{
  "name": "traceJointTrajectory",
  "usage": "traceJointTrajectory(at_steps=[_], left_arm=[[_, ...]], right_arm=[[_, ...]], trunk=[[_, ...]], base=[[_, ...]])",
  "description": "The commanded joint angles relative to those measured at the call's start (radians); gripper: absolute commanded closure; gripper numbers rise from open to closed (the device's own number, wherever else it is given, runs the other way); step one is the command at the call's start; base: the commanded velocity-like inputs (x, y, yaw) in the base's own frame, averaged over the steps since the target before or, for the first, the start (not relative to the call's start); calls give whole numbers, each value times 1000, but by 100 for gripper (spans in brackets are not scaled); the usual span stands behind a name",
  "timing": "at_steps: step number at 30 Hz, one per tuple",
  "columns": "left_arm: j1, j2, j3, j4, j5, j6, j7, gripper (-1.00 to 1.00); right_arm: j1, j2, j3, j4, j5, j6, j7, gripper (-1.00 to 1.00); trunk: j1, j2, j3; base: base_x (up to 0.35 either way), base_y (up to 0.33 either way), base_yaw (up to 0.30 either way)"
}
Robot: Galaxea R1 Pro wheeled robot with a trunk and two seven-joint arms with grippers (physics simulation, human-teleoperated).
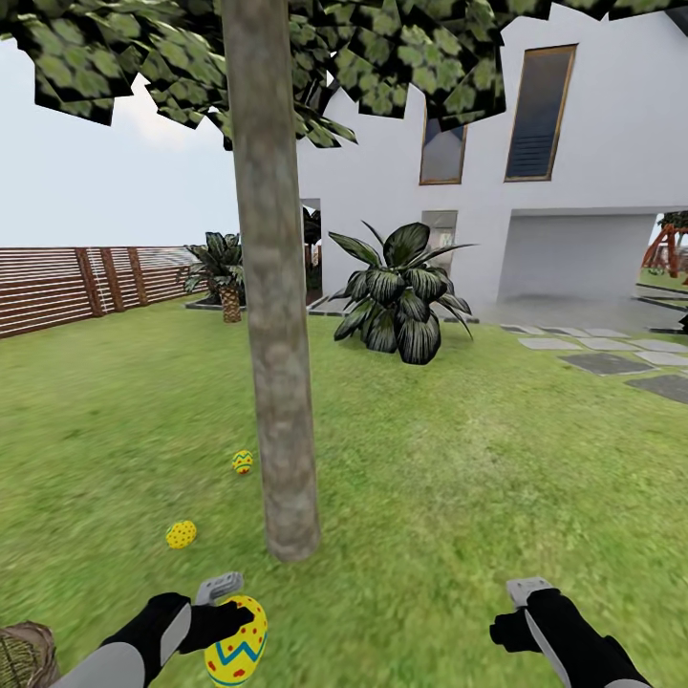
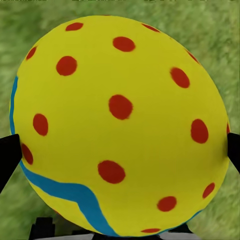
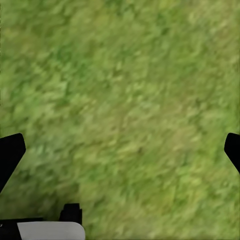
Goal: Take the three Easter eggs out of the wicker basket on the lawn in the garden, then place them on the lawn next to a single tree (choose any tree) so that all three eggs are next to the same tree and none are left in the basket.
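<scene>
1. The third egg (image 1: pixel 236 654) is clamped in my left gripper (image 1: pixel 225 626), low over the lawn (image 1: pixel 459 497) and just short of the tree (image 1: pixel 282 401). On the left wrist cam the egg (image 2: pixel 120 125) sits between the two dark fingertips (image 2: pixel 9 157), red dots facing the camera and a blue stripe curling round one side, with grass behind it.

2. What matters for the drop: the trunk base is ahead of the held egg and a bit to my right, fairly near. The egg's long axis looks roughly upright in the grip, slightly tilted. My left arm is the nearer one to the tree, so no handoff needed, I reckon.

3. Egg count: three. One in the gripper, plus two on the grass to the left of the trunk: a nearer egg (image 1: pixel 181 534) and a farther egg (image 1: pixel 243 462), which lies just beside the trunk. They lie apart from each other.

4. My right gripper (image 1: pixel 524 621) is holding nothing. On its wrist cam the fingertips (image 3: pixel 11 152) sit spread wide with only grass between them.

5. One wicker basket (image 1: pixel 24 655) peeks in at the bottom left corner, beside my left arm. Can't see inside it from here.

6. Further out: one task tree, a spiky palm (image 1: pixel 225 277), a big dark-leaved plant (image 1: pixel 401 296), a wooden fence (image 1: pixel 86 282) and the white house (image 1: pixel 573 172).
</scene>
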Motion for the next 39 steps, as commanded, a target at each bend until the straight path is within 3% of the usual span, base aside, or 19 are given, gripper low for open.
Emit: traceJointTrajectory(at_steps=[1, 4, 39], left_arm=[[-1, -3, 8, -2, -11, 5, -6, 100], [-1, -12, 7, -2, -12, 5, -4, 100], [-1, -14, 8, -2, -10, 4, -4, 100]], right_arm=[[-1, -1, 3, -2, 9, 5, 7, -100], [-1, 0, 3, -2, 9, 5, 7, -100], [-1, 1, 6, -1, 16, 5, 6, -100]], trunk=[[4, -9, -5], [16, -30, -14], [150, -275, -124]], base=[[0, 0, 0], [0, 0, 0], [0, 0, 0]])
